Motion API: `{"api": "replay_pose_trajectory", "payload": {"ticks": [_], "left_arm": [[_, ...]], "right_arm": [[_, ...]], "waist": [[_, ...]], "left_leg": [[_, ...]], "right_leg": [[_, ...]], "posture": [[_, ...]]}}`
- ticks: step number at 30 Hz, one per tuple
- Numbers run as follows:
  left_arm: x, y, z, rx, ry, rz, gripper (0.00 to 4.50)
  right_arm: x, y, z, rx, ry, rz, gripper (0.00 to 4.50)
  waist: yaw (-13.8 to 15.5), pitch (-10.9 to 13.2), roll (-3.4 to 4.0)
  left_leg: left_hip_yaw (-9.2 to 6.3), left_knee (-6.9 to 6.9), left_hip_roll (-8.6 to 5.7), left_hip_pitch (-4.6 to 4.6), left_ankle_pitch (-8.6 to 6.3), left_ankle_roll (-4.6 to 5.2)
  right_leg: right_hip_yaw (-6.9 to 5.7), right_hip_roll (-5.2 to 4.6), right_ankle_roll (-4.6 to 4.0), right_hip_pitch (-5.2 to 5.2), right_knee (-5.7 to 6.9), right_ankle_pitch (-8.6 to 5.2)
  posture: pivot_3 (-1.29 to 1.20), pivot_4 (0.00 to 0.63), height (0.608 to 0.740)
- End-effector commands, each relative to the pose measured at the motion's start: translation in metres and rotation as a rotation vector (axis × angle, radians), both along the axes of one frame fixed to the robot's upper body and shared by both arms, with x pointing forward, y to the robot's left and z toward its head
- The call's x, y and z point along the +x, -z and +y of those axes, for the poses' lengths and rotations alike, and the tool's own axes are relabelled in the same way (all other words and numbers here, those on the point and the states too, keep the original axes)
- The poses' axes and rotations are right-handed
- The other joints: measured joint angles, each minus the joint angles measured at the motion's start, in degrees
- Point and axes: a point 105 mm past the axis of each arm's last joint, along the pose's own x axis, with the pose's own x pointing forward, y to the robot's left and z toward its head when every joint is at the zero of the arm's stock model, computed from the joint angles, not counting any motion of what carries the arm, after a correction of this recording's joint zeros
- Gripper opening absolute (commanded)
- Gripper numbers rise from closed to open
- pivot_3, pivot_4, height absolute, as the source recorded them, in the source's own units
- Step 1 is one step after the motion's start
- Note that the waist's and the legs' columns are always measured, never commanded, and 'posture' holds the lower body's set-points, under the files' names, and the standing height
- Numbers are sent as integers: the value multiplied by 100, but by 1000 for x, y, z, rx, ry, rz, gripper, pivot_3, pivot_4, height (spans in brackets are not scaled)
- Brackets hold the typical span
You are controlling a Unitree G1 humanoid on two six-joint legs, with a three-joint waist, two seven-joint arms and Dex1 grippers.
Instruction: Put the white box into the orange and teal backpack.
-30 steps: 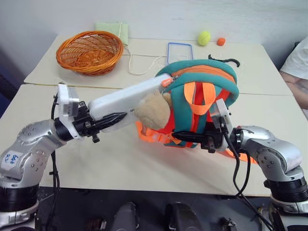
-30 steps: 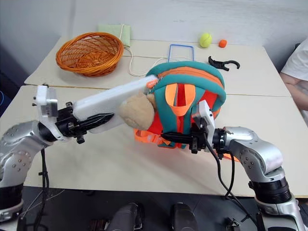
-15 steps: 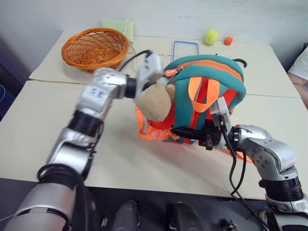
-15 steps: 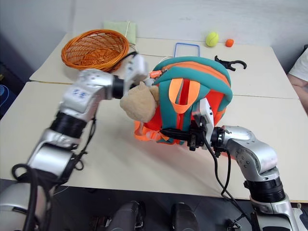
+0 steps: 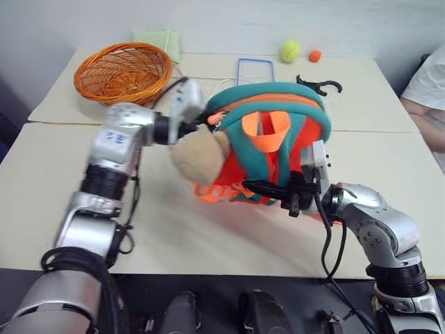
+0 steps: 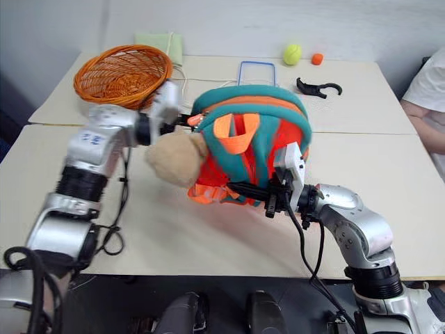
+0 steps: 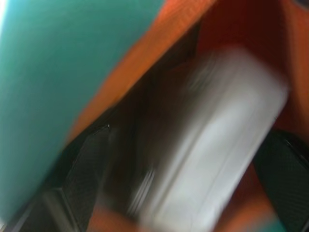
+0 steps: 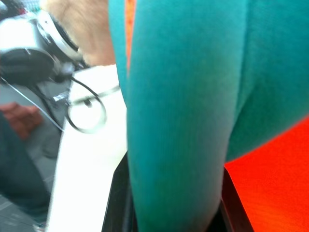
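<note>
White box inside backpack, btwn spread left pincer fingers

My arms are showing rounded silver-grey metal housings, jointed in segments and dotted with small dark screws. Behind my left end effector, the upper segment is wearing a white sticker with blue handwritten marks, and below it a black ribbed ring is separating two silver sections. A white block is sitting on that wrist, with a black cable looping off it. Behind my right end effector, a similar white block with small dark screw dots is standing on the black wrist, and a black cable is hanging from it past the silver elbow housing. The fingers are looking matte black and flat-sided.
</note>
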Motion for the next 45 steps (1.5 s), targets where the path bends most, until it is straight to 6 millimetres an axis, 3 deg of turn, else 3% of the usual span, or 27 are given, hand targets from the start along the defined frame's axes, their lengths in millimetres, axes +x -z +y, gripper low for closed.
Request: {"api": "replay_pose_trajectory", "payload": {"ticks": [1,5,7,13,16,19,22,27,33,37,42,45], "left_arm": [[-17,-17,38,17,27,-80,4466],[-38,-22,66,27,43,-88,4466],[-50,-25,68,-11,54,-79,4466],[-72,-33,38,-173,28,-150,4466],[-74,-45,25,-306,-35,-153,4466],[-76,-43,20,-367,-57,-119,4466],[-70,-39,21,-380,-109,-108,3836],[-63,-36,35,-429,-192,-83,2332],[-31,-12,92,-387,-519,-88,964],[-11,9,116,-383,-717,-73,885],[-1,70,105,-60,-728,-63,885],[3,93,91,13,-691,-55,885]], "right_arm": [[-4,-17,4,54,-11,-76,54],[3,-18,4,61,6,-79,54],[7,-17,4,55,16,-81,54],[10,-11,6,33,-1,-73,54],[6,-6,10,-8,-41,-87,54],[3,-4,14,-10,-63,-83,54],[1,-2,15,-13,-77,-78,54],[-1,-2,16,-11,-79,-86,54],[1,-6,15,4,-46,-115,54],[3,-9,13,24,-7,-122,54],[4,-19,14,90,23,-144,54],[5,-22,15,115,34,-139,54]], "waist": [[11,0,0],[17,1,1],[36,1,1],[53,1,0],[29,1,1],[14,0,1],[5,1,1],[20,1,1],[-8,0,1],[21,0,1],[14,-1,-1],[19,-1,0]], "left_leg": [[-1,1,0,0,0,0],[-1,4,-2,-1,-1,1],[-5,5,-8,-3,-2,6],[-15,15,-15,-4,-7,18],[-14,14,-12,-3,-6,16],[-14,12,-11,-1,-5,14],[-10,8,-7,4,-3,9],[-11,9,-7,6,-1,6],[-5,3,-3,13,1,2],[-6,4,-4,13,1,2],[-4,4,-7,15,0,3],[-2,4,-6,15,0,3]], "right_leg": [[-1,0,0,0,1,0],[0,-4,0,0,3,0],[-1,-12,-1,2,5,0],[-2,-27,0,14,4,0],[-2,-23,0,13,8,0],[-2,-20,0,14,8,0],[2,-13,0,13,8,0],[2,-13,0,14,9,0],[4,-7,0,11,9,0],[4,-11,0,12,10,0],[4,-13,0,13,13,0],[5,-11,0,12,15,0]], "posture": [[0,150,740],[0,150,740],[0,150,740],[0,150,740],[0,150,740],[0,150,740],[0,150,740],[0,150,740],[0,150,740],[0,150,740],[0,150,740],[0,150,740]]}}
